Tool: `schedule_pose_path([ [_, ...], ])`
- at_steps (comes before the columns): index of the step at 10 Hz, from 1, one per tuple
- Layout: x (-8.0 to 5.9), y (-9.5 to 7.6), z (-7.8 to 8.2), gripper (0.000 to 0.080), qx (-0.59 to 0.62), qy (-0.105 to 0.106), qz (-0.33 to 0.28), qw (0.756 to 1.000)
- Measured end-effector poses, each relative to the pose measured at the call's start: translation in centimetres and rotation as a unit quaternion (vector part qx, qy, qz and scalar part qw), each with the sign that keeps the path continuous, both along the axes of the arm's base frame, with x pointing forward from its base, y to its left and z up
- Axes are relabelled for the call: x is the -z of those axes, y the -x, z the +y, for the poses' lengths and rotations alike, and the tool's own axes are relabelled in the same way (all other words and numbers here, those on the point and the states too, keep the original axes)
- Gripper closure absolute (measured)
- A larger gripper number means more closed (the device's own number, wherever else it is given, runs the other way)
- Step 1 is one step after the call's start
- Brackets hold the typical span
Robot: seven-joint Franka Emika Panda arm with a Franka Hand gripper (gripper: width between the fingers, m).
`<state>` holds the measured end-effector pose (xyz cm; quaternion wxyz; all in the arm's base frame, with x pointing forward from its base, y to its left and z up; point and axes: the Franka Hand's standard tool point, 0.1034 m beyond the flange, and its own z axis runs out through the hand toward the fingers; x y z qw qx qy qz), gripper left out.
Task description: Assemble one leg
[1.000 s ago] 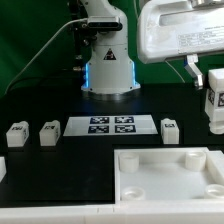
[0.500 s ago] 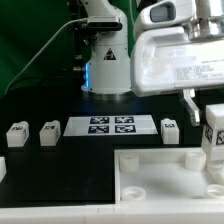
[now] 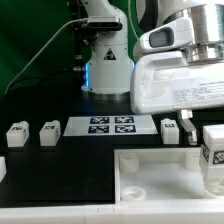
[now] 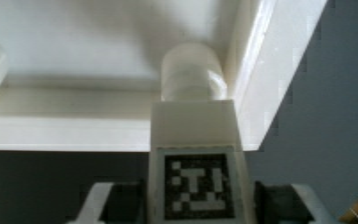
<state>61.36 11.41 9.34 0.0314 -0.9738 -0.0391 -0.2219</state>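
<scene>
My gripper [image 3: 211,134] is shut on a leg [image 3: 213,156], a small white block with a black-and-white tag, held upright over the right end of the large white tray-like piece [image 3: 150,176]. In the wrist view the leg [image 4: 197,110] runs out from between my fingers [image 4: 114,200], and the gripper [image 4: 197,208] grips it at its tagged end. Its rounded far end points into an inner corner of the tray-like piece [image 4: 87,60]. I cannot tell whether it touches.
Three more legs lie on the black table: two at the exterior view's left [image 3: 17,133] [image 3: 49,132] and one [image 3: 169,128] next to the marker board [image 3: 110,125]. The arm's base [image 3: 108,70] stands behind the board.
My gripper has come down with the leg, from high at the exterior view's right to just over the tray-like piece's right end. The other legs have not moved.
</scene>
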Motion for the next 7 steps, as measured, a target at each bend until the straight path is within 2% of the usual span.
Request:
schedule_pose_path([
  [4, 0.3, -0.4, 0.4, 0.0508, -0.003, -0.001, -0.012, 1.000],
  [7, 1.3, -0.3, 0.4, 0.0508, -0.003, -0.001, -0.021, 1.000],
])
